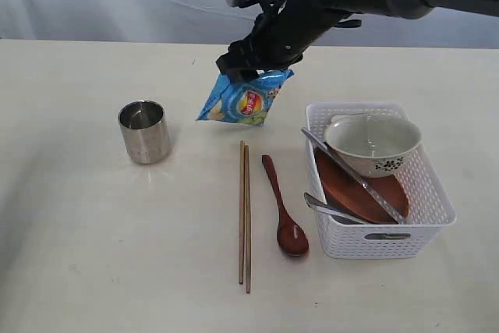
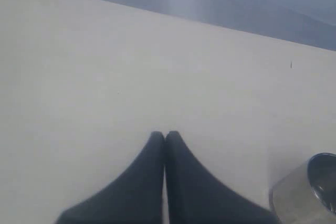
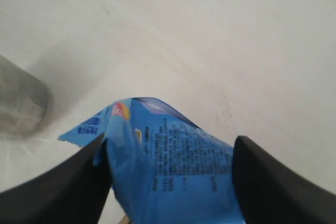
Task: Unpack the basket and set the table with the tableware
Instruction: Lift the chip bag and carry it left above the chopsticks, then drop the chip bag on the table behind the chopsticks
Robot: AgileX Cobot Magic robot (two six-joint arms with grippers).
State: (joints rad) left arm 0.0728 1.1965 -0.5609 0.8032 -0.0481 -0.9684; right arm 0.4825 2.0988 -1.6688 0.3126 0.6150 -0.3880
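Observation:
The white basket at the right holds the white bowl, the brown plate, a steel knife and a fork. On the table lie two chopsticks and the wooden spoon; the steel cup stands to their left. My right gripper hangs over the table left of the basket, jaws part open, with the blue crisp packet dangling between its fingers. The wrist view shows that gripper open around the packet. My left gripper is shut and empty, well away from the cup.
The left arm does not show in the exterior view. Bare tabletop stretches left of the cup and along the front edge. The right arm reaches in from the upper right, above the basket's far side. A grey blur in the right wrist view looks like the cup.

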